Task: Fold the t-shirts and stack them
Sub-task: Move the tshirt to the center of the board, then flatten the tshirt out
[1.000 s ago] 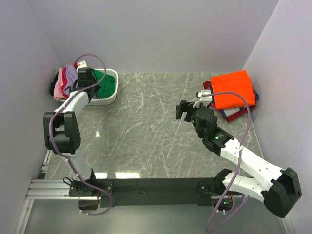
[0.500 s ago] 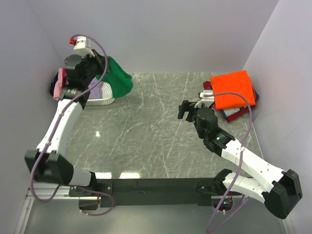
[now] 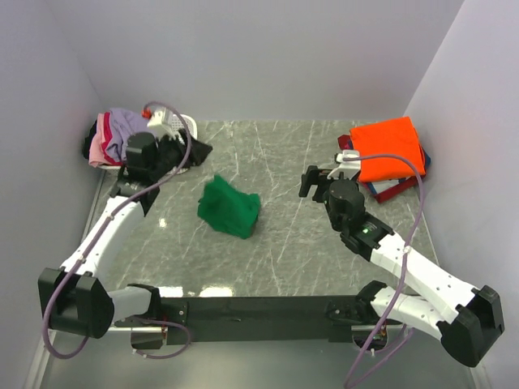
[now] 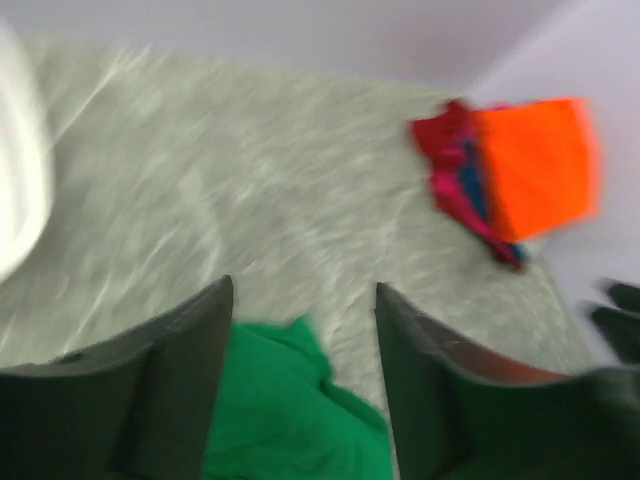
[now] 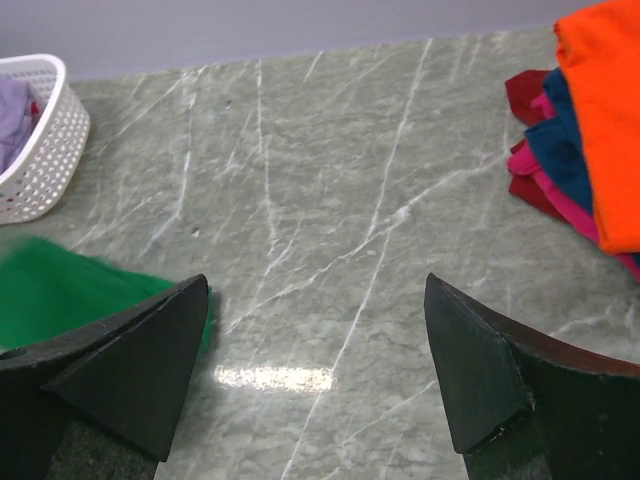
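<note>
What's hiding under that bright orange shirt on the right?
Folded edges of a red shirt, a navy shirt and a pink shirt stick out beneath the orange shirt. It covers their middles, so whether more lie there cannot be seen.

White slotted basket (image 5: 60, 130) at far-left corner of grey marbled table (image 3: 276, 162)

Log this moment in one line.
left fingers: open, empty | right fingers: open, empty | green shirt: crumpled on table | orange shirt: folded, far right
</note>
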